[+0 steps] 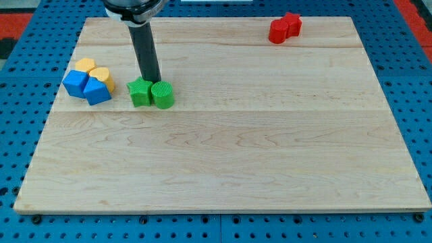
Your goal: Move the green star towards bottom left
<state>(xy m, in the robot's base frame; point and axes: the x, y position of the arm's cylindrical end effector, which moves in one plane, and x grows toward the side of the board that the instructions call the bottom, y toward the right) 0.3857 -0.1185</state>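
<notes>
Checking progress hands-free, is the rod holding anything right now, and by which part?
Nothing is held. My tip sits just behind the green star block and green cylinder block, at most touching them.

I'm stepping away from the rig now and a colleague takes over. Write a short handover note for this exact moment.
Tool: my tip sits just behind the two green blocks, at the seam between them, on their top side in the view.
Green star lies upper left on the board, touching the green cylinder on its right.
Done: tip is in position behind the star; the star is not yet near the bottom left.
Left: push the star toward the view's bottom left, leaving the cylinder behind.
</notes>
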